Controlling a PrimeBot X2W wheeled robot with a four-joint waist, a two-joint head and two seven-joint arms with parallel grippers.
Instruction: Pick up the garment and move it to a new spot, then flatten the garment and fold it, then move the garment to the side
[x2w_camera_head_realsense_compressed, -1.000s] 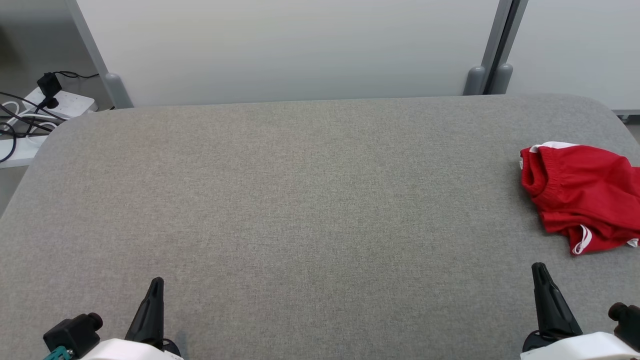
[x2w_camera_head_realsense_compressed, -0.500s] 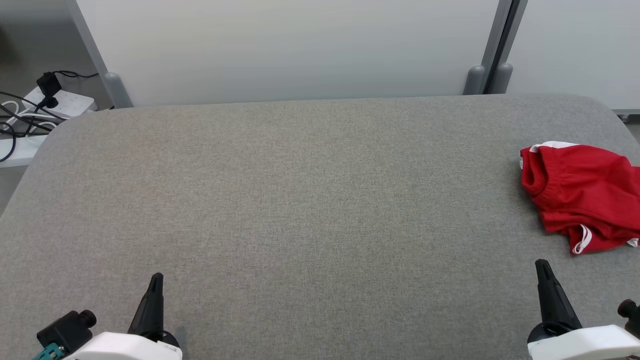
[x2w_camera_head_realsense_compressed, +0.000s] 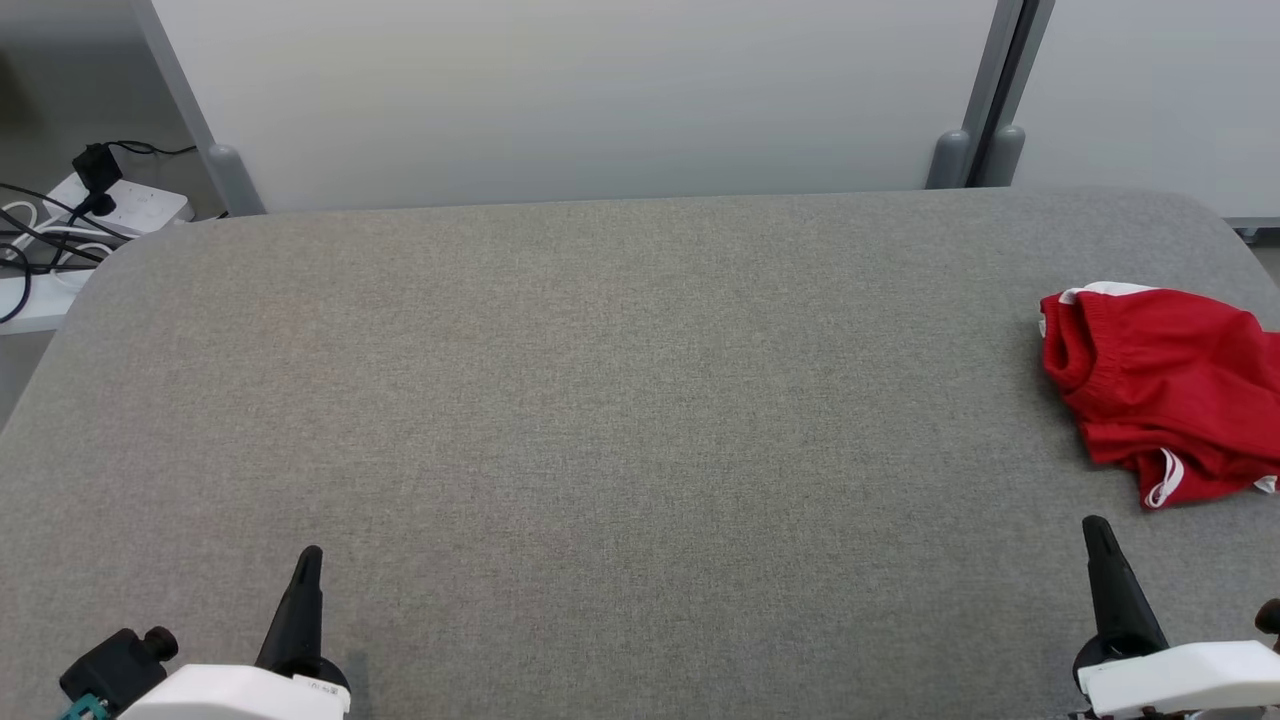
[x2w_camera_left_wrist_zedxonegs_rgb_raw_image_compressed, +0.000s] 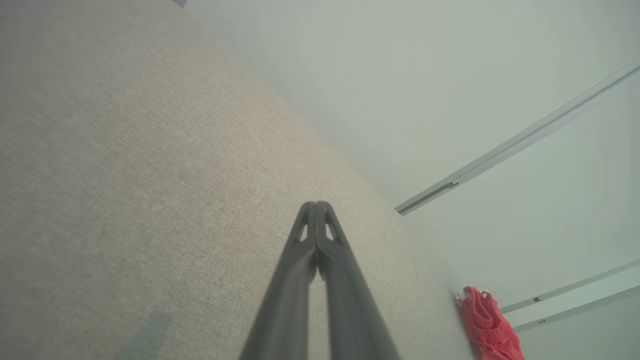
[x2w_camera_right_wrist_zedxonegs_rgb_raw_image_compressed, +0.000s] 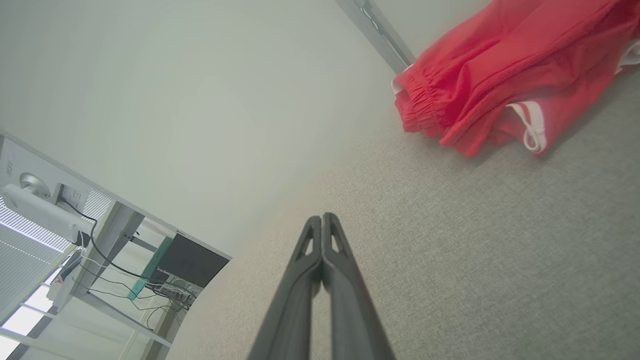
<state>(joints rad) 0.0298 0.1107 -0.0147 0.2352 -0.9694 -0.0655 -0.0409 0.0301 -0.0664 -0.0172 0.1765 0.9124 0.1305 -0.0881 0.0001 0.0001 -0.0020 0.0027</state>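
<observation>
Red garment (x2w_camera_head_realsense_compressed: 1165, 385) sits bunched at the right edge of the head view frame, partly cut off by it, on the grey fabric table (x2w_camera_head_realsense_compressed: 600, 400). It's in exactly the same spot and shape as a second ago.

What does change is small. The right claw (x2w_camera_head_realsense_compressed: 1097, 525), at the lower right, slides a bit further right in the frame than it was a second back, so it ends up more directly below the garment. The left claw (x2w_camera_head_realsense_compressed: 309, 553), at the lower left, barely shifts at all. Both claws have their fingers pressed together with nothing between them (the wrist views show that pretty clearly). Neither touches the cloth: the right one is near it, the left one well apart.

For the task, my read is that this scene fits either a lumpy pile waiting to be picked up or a rough fold already parked at the side. That little drift toward it is too small to settle which.
</observation>
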